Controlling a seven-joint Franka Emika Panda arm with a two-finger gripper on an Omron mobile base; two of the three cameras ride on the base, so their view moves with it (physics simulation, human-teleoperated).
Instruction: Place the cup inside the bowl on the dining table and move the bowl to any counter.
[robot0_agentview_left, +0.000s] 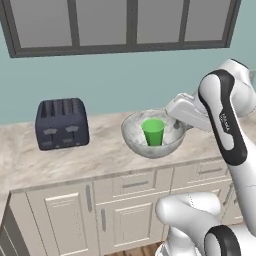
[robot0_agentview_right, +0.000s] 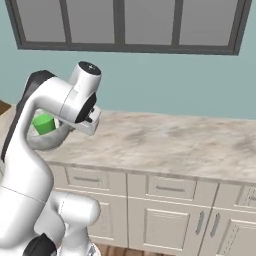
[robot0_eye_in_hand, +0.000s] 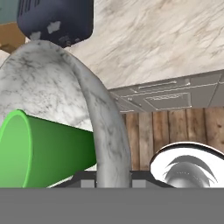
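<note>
Carrying the bowl (robot0_agentview_left: 152, 141) by its right rim, the gripper (robot0_agentview_left: 176, 120) brings it above the counter (robot0_agentview_left: 100, 160), just right of the dark four-slot toaster (robot0_agentview_left: 62, 123). The cup (robot0_agentview_left: 153, 131) stands upright inside the bowl. In the hand view the bowl's rim (robot0_eye_in_hand: 111, 148) runs down between the two finger tips at the bottom edge, so the jaws appear clamped on that rim. Whether the bowl's base already touches the worktop or hangs slightly above it cannot be told from these views.

Judged step: setting the loaded bowl down on the counter. To do it well, the hand should lower straight and slowly, holding the bowl level so the cup does not tip; the bowl should land well back from the front edge and clear of the toaster; the jaws should part only once the base rests flat, then lift away without dragging the rim.

Count: one bowl, one cup, one toaster, one gripper
</note>
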